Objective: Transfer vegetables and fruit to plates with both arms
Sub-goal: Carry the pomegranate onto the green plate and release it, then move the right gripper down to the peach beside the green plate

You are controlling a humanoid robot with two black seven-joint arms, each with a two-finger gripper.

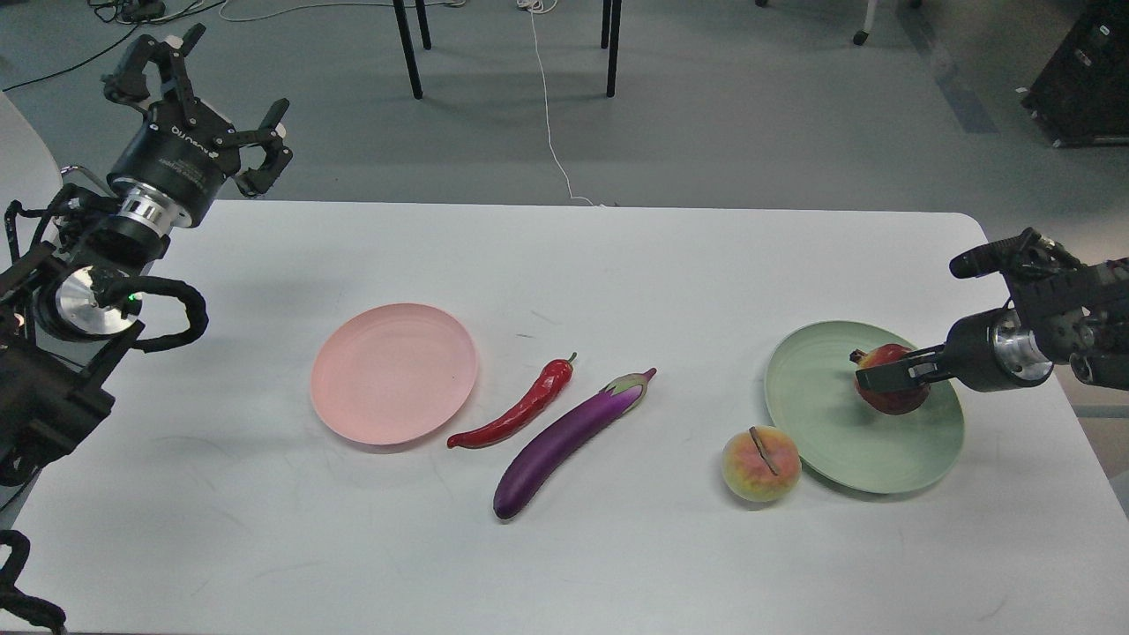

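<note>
My right gripper [885,377] is shut on the dark red pomegranate [889,393] and holds it over the right part of the pale green plate [820,423]; I cannot tell whether the fruit touches the plate. The yellow-pink peach [760,464] sits on the table against the green plate's left front edge. The purple eggplant [569,438] and the red chili pepper [519,407] lie side by side at the table's middle. The pale pink plate [393,372] left of them holds nothing. My left gripper [205,99] is open and empty, raised above the table's far left corner.
The white table [564,547] ends at its far edge just behind my left gripper. Black chair legs [407,48] and a white cable [547,106] are on the grey floor beyond. A black case [1080,79] stands at the far right.
</note>
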